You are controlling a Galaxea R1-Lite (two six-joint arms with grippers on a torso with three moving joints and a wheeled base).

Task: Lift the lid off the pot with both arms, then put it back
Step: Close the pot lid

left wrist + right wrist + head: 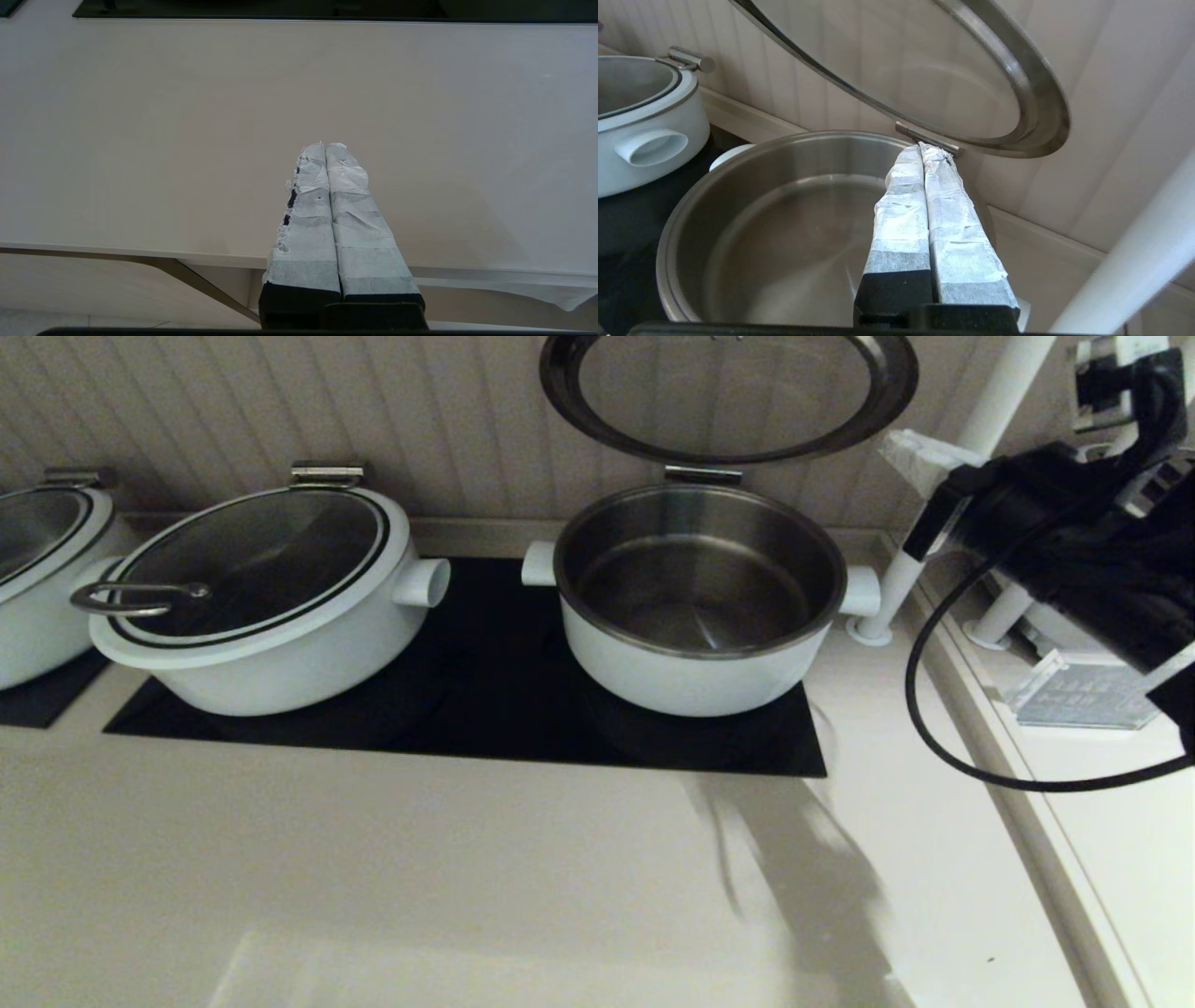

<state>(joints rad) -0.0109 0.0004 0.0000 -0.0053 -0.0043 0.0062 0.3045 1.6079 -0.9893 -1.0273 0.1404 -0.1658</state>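
The pot stands open on the black cooktop, its steel inside bare. The lid stands raised behind it on the steel hinge bracket, leaning toward the wall; its handle is hidden. My right gripper is shut and empty, in the air beside the lid's right edge, above the pot's right stub handle. In the right wrist view the right gripper points at the hinge, over the pot and below the lid. My left gripper is shut and empty over the bare counter.
A wider white pot with a loop-handled lid sits to the left on the cooktop, another pot at the far left. A white pole and a clear plastic stand are at the right. The counter's front edge lies below the left gripper.
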